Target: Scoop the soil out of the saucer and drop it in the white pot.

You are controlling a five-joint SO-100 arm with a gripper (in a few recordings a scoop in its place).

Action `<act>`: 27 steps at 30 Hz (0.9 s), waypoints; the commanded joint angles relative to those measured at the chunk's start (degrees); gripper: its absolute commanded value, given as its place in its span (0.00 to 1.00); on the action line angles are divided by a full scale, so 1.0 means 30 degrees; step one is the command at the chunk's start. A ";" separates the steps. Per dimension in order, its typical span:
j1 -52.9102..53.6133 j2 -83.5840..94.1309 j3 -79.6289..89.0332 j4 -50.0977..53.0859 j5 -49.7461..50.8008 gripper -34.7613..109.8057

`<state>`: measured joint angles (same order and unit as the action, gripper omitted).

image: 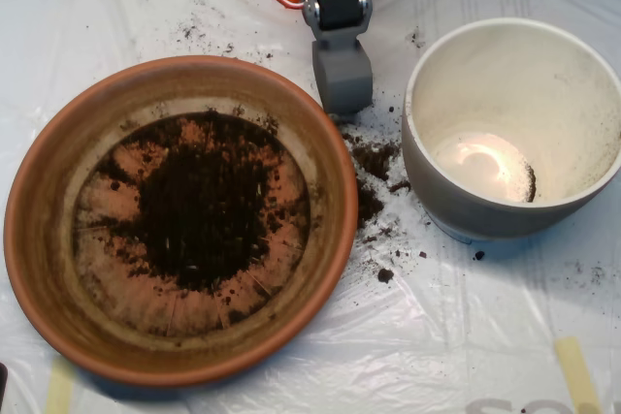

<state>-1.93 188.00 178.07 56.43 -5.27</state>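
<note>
Overhead, fingers (342, 84) near surface's (291, 375) far edge between saucer (58, 152) and white pot (456, 201); grip unreadable, arm cut off.

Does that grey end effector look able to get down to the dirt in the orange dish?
Probably yes. The end effector sits just beyond the saucer rim, and the soil lies uncovered in the middle, with nothing over it; only the rim stands between.
</note>
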 commanded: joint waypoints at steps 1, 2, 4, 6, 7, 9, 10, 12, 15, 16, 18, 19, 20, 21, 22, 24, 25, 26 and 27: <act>0.2139 0.1260 -0.0732 0.0146 -0.0117 0.25; 0.2139 0.1260 -0.0732 0.0146 -0.0117 0.25; 0.2139 0.1260 -0.0732 0.0146 -0.0146 0.27; 0.2109 0.1260 -0.0732 0.0146 -0.0176 0.27; 0.1963 0.1260 -0.0732 0.0146 -0.0264 0.27; 0.1611 0.1260 -0.0732 0.0117 -0.0498 0.27; 0.1494 0.1260 -0.0732 0.0117 -0.0498 0.27; 0.1260 0.1260 -0.0938 0.0264 -0.0615 0.28; 0.1230 0.1260 -0.1787 0.0879 -0.0352 0.30; 0.1230 0.1260 -0.2139 0.1143 -0.0352 0.30; 0.1230 0.1260 -0.2754 0.1465 -0.0293 0.31; 0.1201 0.1260 -0.2930 0.1465 -0.0322 0.32; 0.1143 0.1260 -0.3018 0.1436 -0.0410 0.32; 0.0967 0.1260 -0.3105 0.1377 -0.0586 0.33; 0.0674 0.1260 -0.3193 0.1318 -0.0762 0.33; -0.0205 0.1289 -0.3311 0.1318 -0.1318 0.34; -0.0791 0.1289 -0.3281 0.1377 -0.1758 0.34; -0.1260 0.1289 -0.3164 0.1348 -0.2109 0.34; -0.1699 0.1289 -0.2959 0.1318 -0.2432 0.34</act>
<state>-4.66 187.91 175.69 60.47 -9.58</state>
